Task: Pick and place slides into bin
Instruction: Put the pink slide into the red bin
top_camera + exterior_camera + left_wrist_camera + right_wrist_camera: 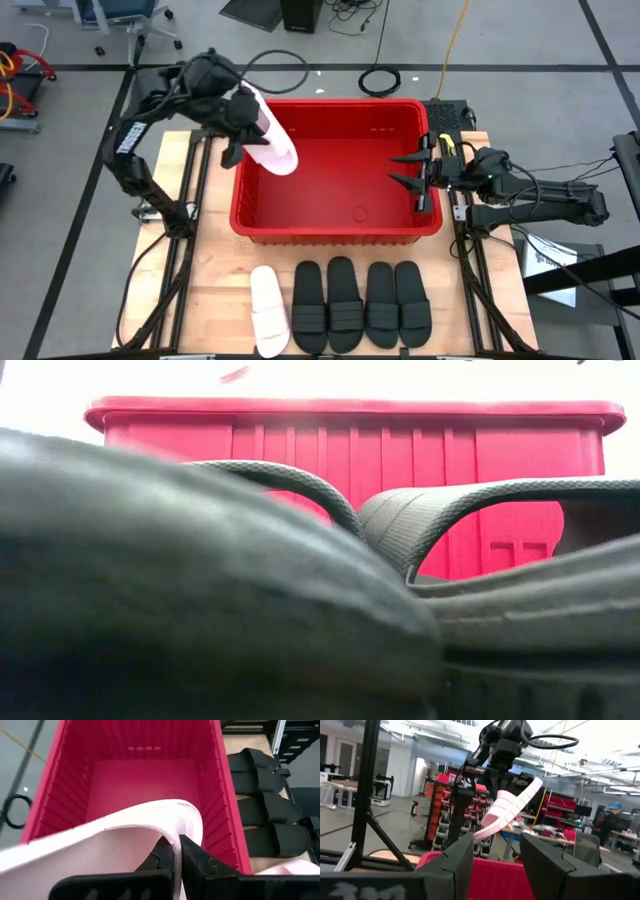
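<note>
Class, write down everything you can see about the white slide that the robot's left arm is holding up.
The white slide is a pale, pinkish-white open-toe sandal with a wide strap and a sole that looks like soft foam. The left hand is shut on it, pinching it between dark fingers. It hangs tilted in the air above the left end of the red bin, touching nothing but the hand. The bin floor below it is bare.

The left pincer (174, 857), low in the frame, is clamped on a white wide-strap slide sandal (125, 845) above the large red plastic bin (145, 775). At right, four black slide sandals (265, 805) lie on the wooden table (245, 745).
</note>
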You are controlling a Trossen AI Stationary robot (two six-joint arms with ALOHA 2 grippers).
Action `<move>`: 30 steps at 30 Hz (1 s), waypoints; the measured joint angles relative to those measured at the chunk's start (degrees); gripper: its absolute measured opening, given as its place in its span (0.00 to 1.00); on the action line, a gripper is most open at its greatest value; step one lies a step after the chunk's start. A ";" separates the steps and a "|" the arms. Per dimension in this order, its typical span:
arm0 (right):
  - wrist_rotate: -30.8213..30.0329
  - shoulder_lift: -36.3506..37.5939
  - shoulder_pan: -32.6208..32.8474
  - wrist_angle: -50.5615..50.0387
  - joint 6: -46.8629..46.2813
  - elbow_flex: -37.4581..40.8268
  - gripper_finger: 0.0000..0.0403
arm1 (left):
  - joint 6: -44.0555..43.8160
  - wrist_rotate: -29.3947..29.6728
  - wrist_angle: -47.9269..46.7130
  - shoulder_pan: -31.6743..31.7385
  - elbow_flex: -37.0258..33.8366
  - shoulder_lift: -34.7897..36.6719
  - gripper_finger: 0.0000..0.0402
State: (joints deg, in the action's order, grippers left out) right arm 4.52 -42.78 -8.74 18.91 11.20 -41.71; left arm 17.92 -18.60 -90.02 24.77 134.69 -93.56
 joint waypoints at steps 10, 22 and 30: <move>0.19 -0.02 -0.95 -6.34 0.80 0.00 0.37 | 2.70 -7.32 0.11 2.32 -1.07 -10.23 0.01; 0.44 -0.02 -0.94 -9.07 1.63 0.00 0.37 | 10.05 -12.48 0.07 2.95 -24.08 -12.13 0.01; 1.87 -0.02 -0.93 -10.17 1.97 0.00 0.37 | 12.84 -12.66 0.02 2.95 -36.22 -12.02 0.01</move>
State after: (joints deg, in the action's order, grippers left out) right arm 6.39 -42.81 -9.67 8.74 13.17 -41.71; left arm 30.76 -31.25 -90.00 27.73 98.47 -105.58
